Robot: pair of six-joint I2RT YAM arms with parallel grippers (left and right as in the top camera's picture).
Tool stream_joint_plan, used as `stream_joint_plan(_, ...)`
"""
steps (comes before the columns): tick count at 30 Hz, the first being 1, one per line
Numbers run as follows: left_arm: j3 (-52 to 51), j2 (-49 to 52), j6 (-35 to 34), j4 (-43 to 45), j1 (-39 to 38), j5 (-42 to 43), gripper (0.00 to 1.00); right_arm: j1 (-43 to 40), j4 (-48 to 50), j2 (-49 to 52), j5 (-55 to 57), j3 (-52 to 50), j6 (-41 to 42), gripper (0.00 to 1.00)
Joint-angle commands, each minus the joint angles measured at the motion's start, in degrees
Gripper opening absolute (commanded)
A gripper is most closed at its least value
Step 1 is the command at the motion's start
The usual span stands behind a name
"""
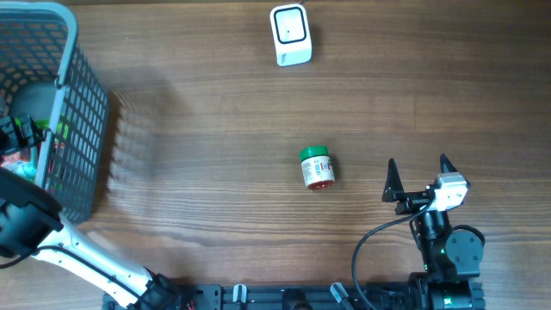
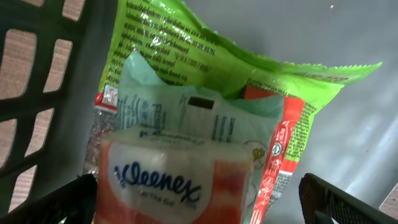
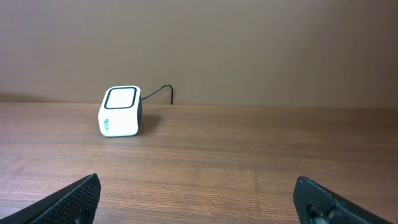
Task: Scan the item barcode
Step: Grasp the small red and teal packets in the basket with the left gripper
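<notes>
Poising the left gripper (image 2: 199,208) inside the grey plastic lattice basket (image 1: 82,112) at the table's left edge, spread fully wide and closed on nothing; probably set that way to straddle whichever packet gets lifted. Contains, stacked close together: an orange-and-white Kleenex tissue pack (image 2: 174,180) on top and nearest the lens, a pale green printed packet (image 2: 180,115) under it, a bright green crinkled foil bag (image 2: 186,43) behind, and a red-edged wrapper (image 2: 283,155) at the right. Cannot tell what lies deeper.

Has the right gripper (image 1: 418,168) raised near the front right of the wooden table (image 1: 215,112), equally wide apart and empty, facing the white box-shaped barcode scanner (image 1: 290,34) at the far edge, seemingly out of the scanning lane.

Shows a small green-lidded jar with a red-and-white label (image 1: 316,168) lying on its side mid-table, well apart from scanner and basket; likely one item for scanning, with no barcode legible.
</notes>
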Motion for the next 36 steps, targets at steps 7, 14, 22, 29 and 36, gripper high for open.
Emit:
stream_joint_plan(7, 0.00, 3.91, 2.16, -0.04, 0.35, 2.82, 1.00, -0.24, 0.15, -0.04, 0.55, -0.07, 0.81, 1.00)
stream_joint_plan(14, -2.45, 4.74, 2.16, 0.90, 0.31, 2.73, 1.00, -0.24, 0.15, -0.04, 0.55, -0.07, 0.79, 1.00)
stream_joint_plan(22, -8.41, 4.74, 2.14, 4.39, 0.26, 2.73, 1.00, -0.24, 0.15, -0.04, 0.55, -0.07, 0.81, 1.00)
stream_joint_plan(29, -13.35, 4.74, 2.12, 7.34, 0.24, 2.64, 1.00, -0.24, 0.15, -0.04, 0.55, -0.07, 0.79, 1.00)
stream_joint_plan(36, -15.67, 4.74, 1.92, 9.09, 0.24, 2.56, 0.77, -0.24, 0.15, -0.04, 0.55, -0.07, 0.81, 1.00)
